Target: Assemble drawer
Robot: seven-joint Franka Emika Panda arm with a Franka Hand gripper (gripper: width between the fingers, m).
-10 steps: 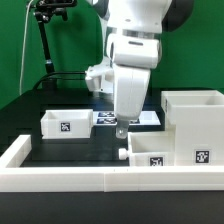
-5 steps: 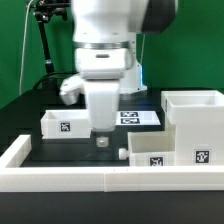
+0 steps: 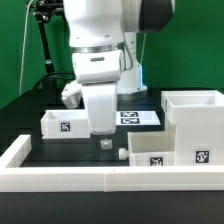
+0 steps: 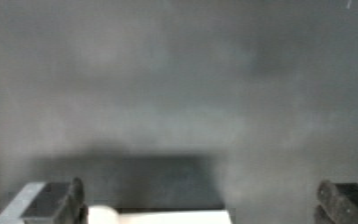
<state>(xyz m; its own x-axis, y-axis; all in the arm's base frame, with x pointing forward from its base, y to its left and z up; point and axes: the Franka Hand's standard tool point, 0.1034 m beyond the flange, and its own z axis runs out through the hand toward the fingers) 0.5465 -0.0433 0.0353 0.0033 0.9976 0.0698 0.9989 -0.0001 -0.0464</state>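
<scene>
small tray (image 3: 62, 124): exterior view's left; case (image 3: 196, 112): right; pincer (image 3: 104, 143): between; second tray (image 3: 146, 149): before case

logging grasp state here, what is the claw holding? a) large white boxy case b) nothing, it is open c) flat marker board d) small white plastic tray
b: in the wrist view the claw has its fingers wide apart, gripping nothing, with the black table showing in the gap.

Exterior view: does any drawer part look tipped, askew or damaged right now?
Nothing stands out. The tray at the exterior view's left, the knobbed tray and the large case all sit upright on the table. The tool is open and empty.
</scene>
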